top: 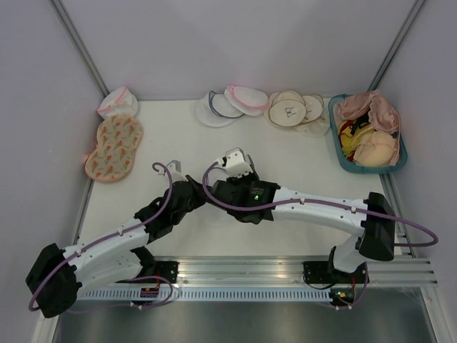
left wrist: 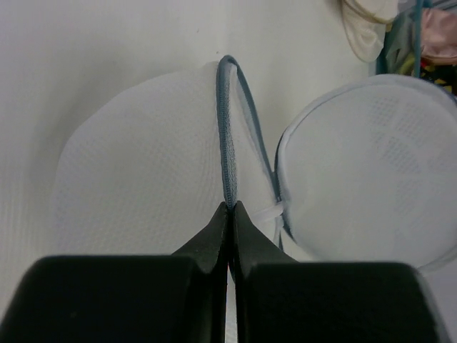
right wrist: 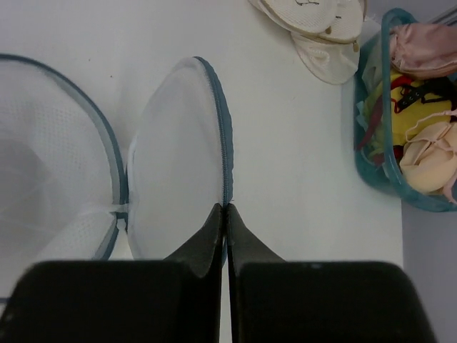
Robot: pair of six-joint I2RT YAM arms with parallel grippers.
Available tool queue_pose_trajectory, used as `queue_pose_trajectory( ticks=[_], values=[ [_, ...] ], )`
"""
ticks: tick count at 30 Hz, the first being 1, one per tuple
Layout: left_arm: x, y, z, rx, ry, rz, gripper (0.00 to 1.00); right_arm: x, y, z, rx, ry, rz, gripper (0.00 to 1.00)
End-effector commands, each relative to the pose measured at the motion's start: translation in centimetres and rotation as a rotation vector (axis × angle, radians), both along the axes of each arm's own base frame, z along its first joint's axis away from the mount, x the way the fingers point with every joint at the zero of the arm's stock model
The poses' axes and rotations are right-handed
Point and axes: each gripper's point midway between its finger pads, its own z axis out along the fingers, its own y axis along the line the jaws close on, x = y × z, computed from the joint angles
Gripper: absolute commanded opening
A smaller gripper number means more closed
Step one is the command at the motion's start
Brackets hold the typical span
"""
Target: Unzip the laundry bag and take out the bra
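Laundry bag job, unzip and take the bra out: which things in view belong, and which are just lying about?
Job: round white see-through mesh laundry bag, opened out; left gripper and right gripper, both shut on its zip rim; dusty-pink padded bra.
Lying about: teal plastic basket; pale peach bra; yellow garment; beige round bags; orange-patterned peanut-shaped bag; spare white mesh bags.

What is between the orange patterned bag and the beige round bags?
A small pile of white mesh bags, blue- and pink-rimmed. The top view shows it.
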Motion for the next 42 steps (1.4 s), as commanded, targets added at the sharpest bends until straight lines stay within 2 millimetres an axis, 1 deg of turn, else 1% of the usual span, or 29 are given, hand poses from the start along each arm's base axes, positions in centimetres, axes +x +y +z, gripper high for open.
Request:
queue_pose_trajectory(
  ticks=[1,2,3,4,5,6,8,9,11,12,13,14,15,16,18,22,23,26,27,28,29,32,33,34,37,38,39,40,42],
  values=[
    [3.0,-1.3,5.1,-0.064,-0.170,0.023,0.02,0.1,1.2,3.0,-0.073,-0.073,0.080,0.00],
    [3.4,-1.5,5.5,-0.079,-0.179,0.029,0.02,0.1,2.5,3.3,-0.040,-0.070,0.132,0.00],
    [3.5,-1.6,5.4,-0.083,-0.177,0.029,0.02,0.1,2.9,3.4,-0.035,-0.072,0.154,0.00],
    [3.6,-1.8,5.0,-0.085,-0.164,0.021,0.02,0.0,3.2,3.1,-0.032,-0.073,0.170,0.00],
    [3.6,-1.9,4.8,-0.097,-0.154,0.026,0.02,0.1,4.2,3.3,0.003,-0.086,0.187,0.00],
    [3.7,-1.9,4.7,-0.106,-0.148,0.026,0.02,0.1,4.6,3.3,-0.024,-0.085,0.225,0.00],
    [3.5,-2.0,3.9,-0.115,-0.124,0.021,0.02,-0.6,5.9,2.6,-0.033,-0.078,0.298,0.00],
    [3.4,-1.9,3.3,-0.131,-0.110,0.026,0.12,-0.5,6.9,2.6,-0.001,-0.086,0.329,0.00],
    [3.2,-1.7,3.0,-0.154,-0.099,0.028,0.37,-0.9,8.3,1.4,-0.032,-0.052,0.405,0.00],
    [2.9,-1.5,2.4,-0.164,-0.084,0.036,0.64,-0.9,8.8,1.2,-0.039,-0.047,0.420,0.01],
    [2.9,-1.3,2.2,-0.171,-0.081,0.046,0.75,-0.9,9.3,0.8,-0.055,-0.034,0.447,0.01],
    [2.8,-1.0,2.6,-0.195,-0.088,0.063,0.85,-0.9,9.9,0.0,-0.065,-0.025,0.462,0.00],
    [2.6,-0.5,2.1,-0.195,-0.083,0.074,0.94,-1.0,10.3,-0.3,-0.057,-0.016,0.480,0.00],
    [2.5,-0.3,2.1,-0.200,-0.086,0.082,0.99,-1.2,10.6,-1.0,-0.057,0.000,0.497,0.00],
    [2.3,0.5,2.3,-0.222,-0.100,0.113,0.99,-1.5,11.5,-1.5,-0.058,0.012,0.553,0.00],
    [1.9,2.3,2.0,-0.256,-0.086,0.190,0.99,-1.9,12.3,-2.4,-0.055,0.036,0.604,0.00],
    [1.7,3.3,1.3,-0.262,-0.057,0.240,0.99,-2.0,12.5,-2.4,-0.049,0.034,0.611,0.00],
    [1.0,5.3,1.6,-0.343,-0.065,0.333,0.99,-1.9,12.6,-2.9,-0.058,0.038,0.618,0.00],
    [0.6,5.9,0.6,-0.337,-0.052,0.351,0.99,-2.0,12.6,-3.1,-0.065,0.043,0.627,0.00],
    [0.4,6.3,1.5,-0.377,-0.087,0.358,0.99,-2.1,12.7,-3.2,-0.063,0.046,0.634,0.00],
    [0.3,6.5,1.3,-0.376,-0.092,0.357,0.99,-2.2,12.9,-3.3,-0.056,0.050,0.644,0.00],
    [0.0,7.0,1.1,-0.364,-0.086,0.371,0.99,-3.3,14.2,-3.9,-0.017,0.090,0.729,0.01],
    [0.0,7.0,0.9,-0.355,-0.078,0.371,0.99,-4.5,15.0,-4.3,0.019,0.134,0.810,0.00],
    [0.0,7.0,0.9,-0.356,-0.076,0.369,0.99,-5.3,15.6,-4.4,0.044,0.153,0.855,0.07],
    [0.0,6.5,1.1,-0.352,-0.075,0.348,0.99,-8.0,17.1,-3.9,0.145,0.237,0.983,0.45],
    [0.1,6.4,1.2,-0.343,-0.080,0.339,0.99,-8.6,17.3,-3.6,0.172,0.252,1.007,0.67],
    [0.1,6.1,1.4,-0.346,-0.083,0.323,0.99,-9.1,17.2,-2.8,0.202,0.254,1.021,0.79],
    [0.0,6.0,1.5,-0.332,-0.087,0.310,0.99,-9.1,17.0,-2.4,0.229,0.257,1.012,0.98],
    [0.0,5.7,2.0,-0.324,-0.096,0.288,0.99,-8.9,16.0,-1.3,0.277,0.237,0.954,0.98]
  ],
)
